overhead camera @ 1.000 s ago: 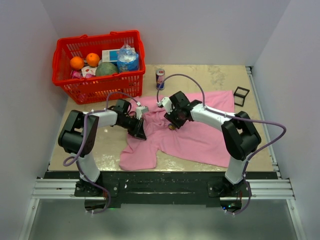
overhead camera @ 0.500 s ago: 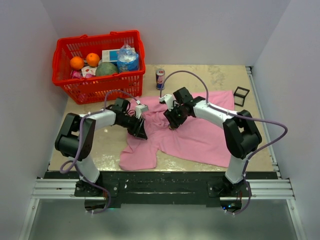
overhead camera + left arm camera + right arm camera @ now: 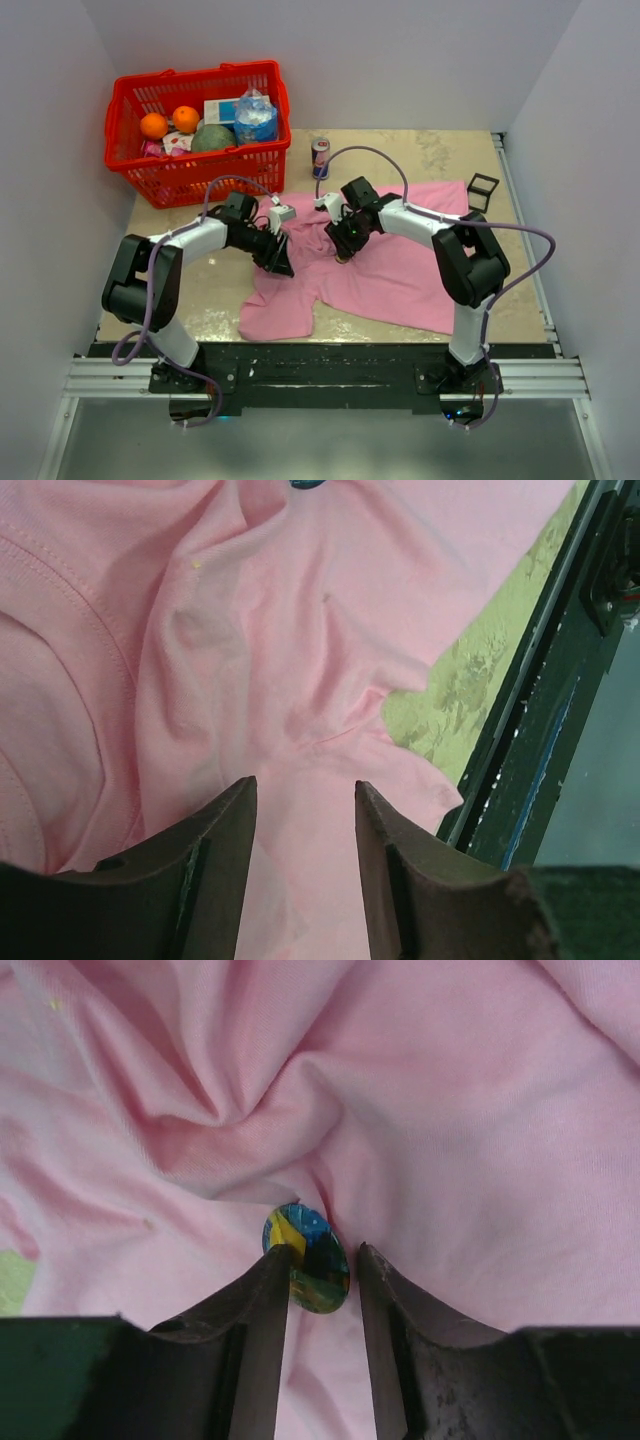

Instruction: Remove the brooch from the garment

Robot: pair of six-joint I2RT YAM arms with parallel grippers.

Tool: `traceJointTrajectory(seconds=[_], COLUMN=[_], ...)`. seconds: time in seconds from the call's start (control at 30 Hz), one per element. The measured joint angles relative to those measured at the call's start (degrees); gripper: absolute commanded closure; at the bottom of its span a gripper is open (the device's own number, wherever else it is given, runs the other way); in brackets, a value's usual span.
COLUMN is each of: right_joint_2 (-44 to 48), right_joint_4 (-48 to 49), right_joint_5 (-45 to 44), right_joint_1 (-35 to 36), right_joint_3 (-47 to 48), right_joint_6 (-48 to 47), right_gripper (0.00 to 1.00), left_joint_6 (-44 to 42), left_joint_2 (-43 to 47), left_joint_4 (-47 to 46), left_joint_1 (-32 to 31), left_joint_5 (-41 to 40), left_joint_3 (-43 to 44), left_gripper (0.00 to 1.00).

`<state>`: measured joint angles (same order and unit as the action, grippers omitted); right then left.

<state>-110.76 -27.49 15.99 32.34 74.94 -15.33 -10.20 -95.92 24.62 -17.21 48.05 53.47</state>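
Note:
The pink garment lies wrinkled across the table and fills both wrist views. The brooch is a small round disc that looks blue, yellow and green here, sitting in a fold of the cloth. My right gripper is low over the cloth with its jaws narrowly apart on either side of the brooch. The left finger touches the disc; a small gap shows at the right finger. My left gripper is open, its fingertips just above the garment's left part with flat cloth between them.
A red basket with fruit and packets stands at the back left. A drink can stands just behind the garment. A small black open-frame cube is at the right. The table's dark front edge is close to my left gripper.
My right gripper has moved slightly left and down onto the fold, so its jaws now flank the brooch. My left gripper has opened and risen off the cloth while its arm shifted a little.

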Motion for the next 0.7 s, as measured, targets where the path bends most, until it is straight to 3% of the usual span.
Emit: traceJointTrajectory(seconds=[0.13, 0.33, 0.7], right_joint_2=[1.2, 7.37, 12.02], right_joint_4=[-1.07, -2.03, -9.42], right_joint_5=[-0.02, 0.63, 7.54], right_joint_1=[0.0, 0.0, 0.0], right_joint_3=[0.09, 0.07, 4.92], right_joint_6=[-0.7, -1.05, -3.67], right_gripper=[0.89, 1.0, 0.99], left_joint_6=[-0.02, 0.0, 2.97], left_joint_2=[0.0, -1.75, -3.61], left_joint_4=[0.92, 0.96, -3.19], left_joint_1=[0.0, 0.0, -0.17], left_joint_5=[0.42, 2.6, 8.92], left_joint_3=[1.84, 5.4, 10.47], left_gripper=[0.51, 0.52, 0.44])
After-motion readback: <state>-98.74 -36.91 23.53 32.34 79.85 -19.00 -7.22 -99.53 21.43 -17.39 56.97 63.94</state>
